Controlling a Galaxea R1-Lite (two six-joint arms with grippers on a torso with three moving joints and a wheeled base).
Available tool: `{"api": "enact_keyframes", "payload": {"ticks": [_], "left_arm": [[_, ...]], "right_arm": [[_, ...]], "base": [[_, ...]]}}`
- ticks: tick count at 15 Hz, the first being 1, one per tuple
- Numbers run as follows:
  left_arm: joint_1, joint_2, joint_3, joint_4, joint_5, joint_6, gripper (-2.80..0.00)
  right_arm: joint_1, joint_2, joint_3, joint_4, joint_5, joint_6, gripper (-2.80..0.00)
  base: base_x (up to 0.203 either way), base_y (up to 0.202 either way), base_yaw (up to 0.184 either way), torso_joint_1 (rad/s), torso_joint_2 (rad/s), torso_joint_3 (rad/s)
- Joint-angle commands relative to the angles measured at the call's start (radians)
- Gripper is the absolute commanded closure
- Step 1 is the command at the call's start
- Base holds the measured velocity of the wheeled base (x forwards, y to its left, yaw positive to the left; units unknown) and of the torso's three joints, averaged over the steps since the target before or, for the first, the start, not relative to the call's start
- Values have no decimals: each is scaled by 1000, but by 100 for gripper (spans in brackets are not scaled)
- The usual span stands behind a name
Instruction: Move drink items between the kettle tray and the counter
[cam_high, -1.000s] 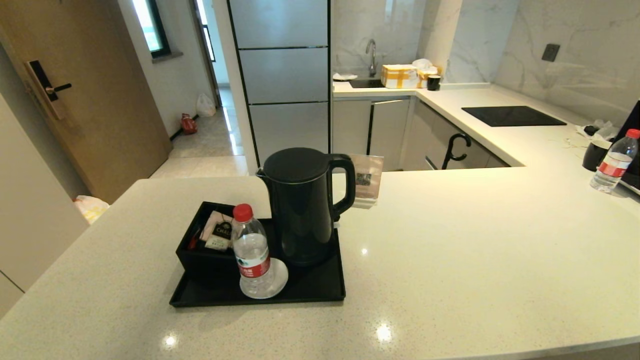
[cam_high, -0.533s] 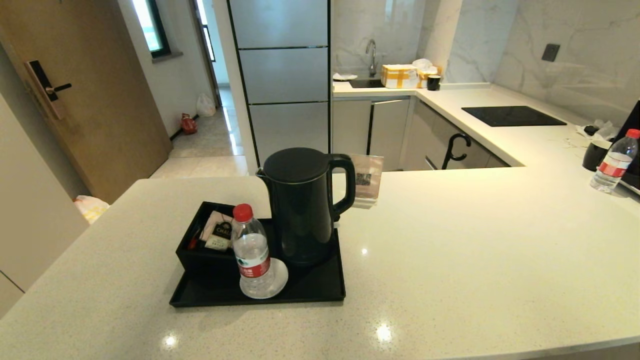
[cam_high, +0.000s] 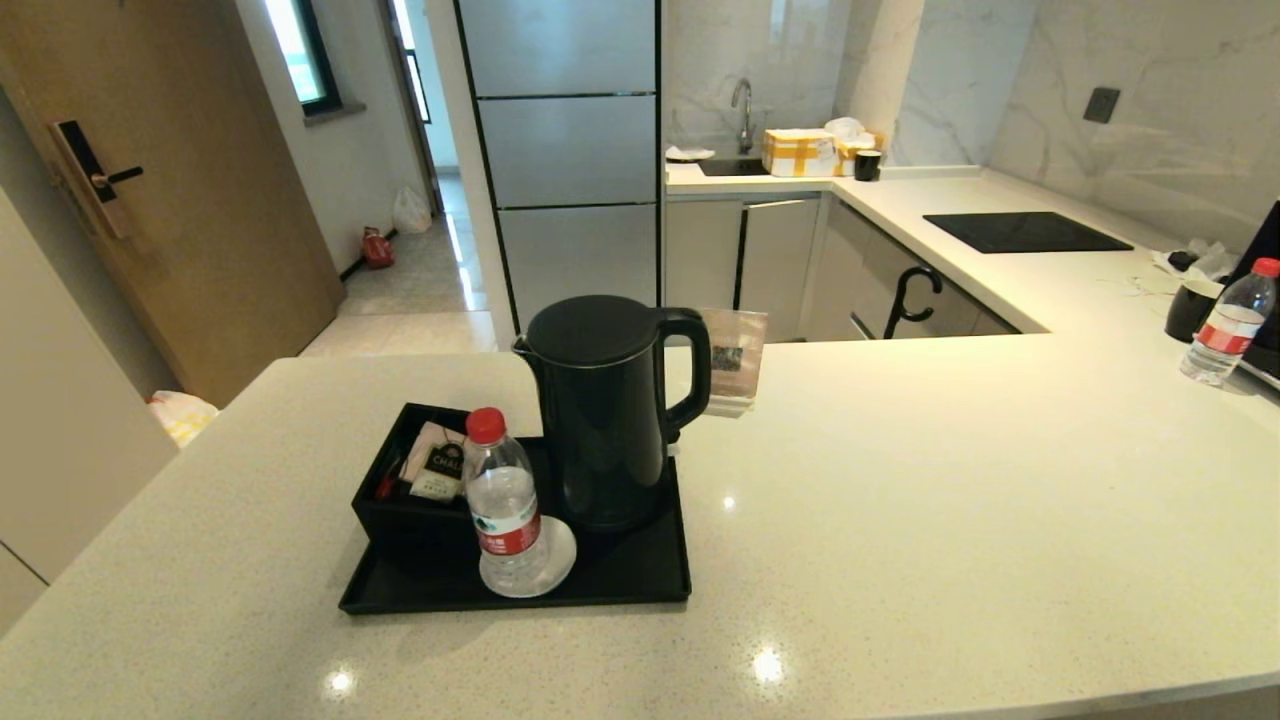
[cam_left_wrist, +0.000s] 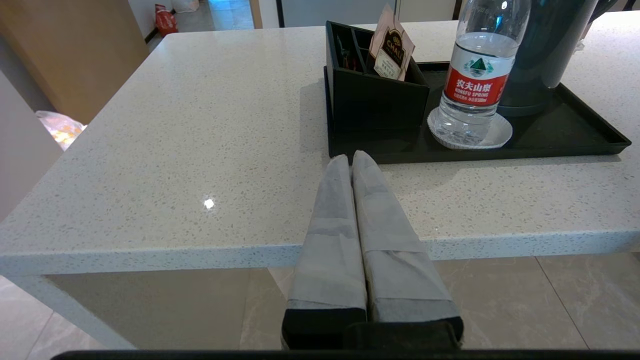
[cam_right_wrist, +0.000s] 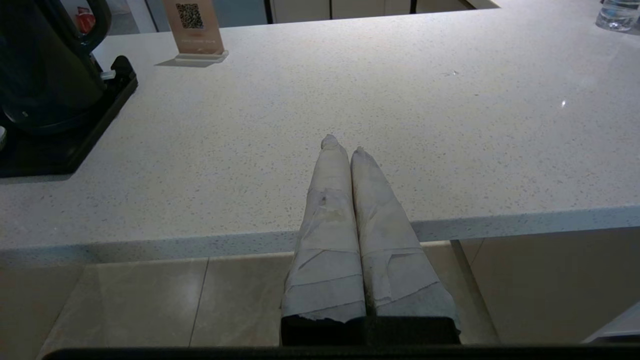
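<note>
Upright, kettle (cam_high: 605, 410) and bottle (cam_high: 503, 500) occupy tray (cam_high: 640, 580).

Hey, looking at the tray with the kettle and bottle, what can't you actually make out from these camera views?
- Kettle: both wrist views cut off its top, and the water level is hidden by its opaque black wall.
- Black box: contents mostly hidden by its walls; only one sachet sticks up.
- Coaster: largely covered by the water bottle.
- Second bottle: label too small in the head view.
- Left gripper and right gripper: absent from the head view.
</note>
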Motion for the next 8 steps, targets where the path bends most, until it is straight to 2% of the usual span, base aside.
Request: {"api": "enact_keyframes", "payload": {"ticks": [1, 8], "left_arm": [[0, 0, 2, 0, 0, 0, 0], [0, 0, 0, 1, 0, 0, 0]], "right_arm": [[0, 1, 0, 0, 1, 0, 0], [0, 1, 0, -2, 1, 0, 0]], "base": [[0, 0, 0, 0, 0, 0], [0, 0, 0, 0, 0, 0]]}}
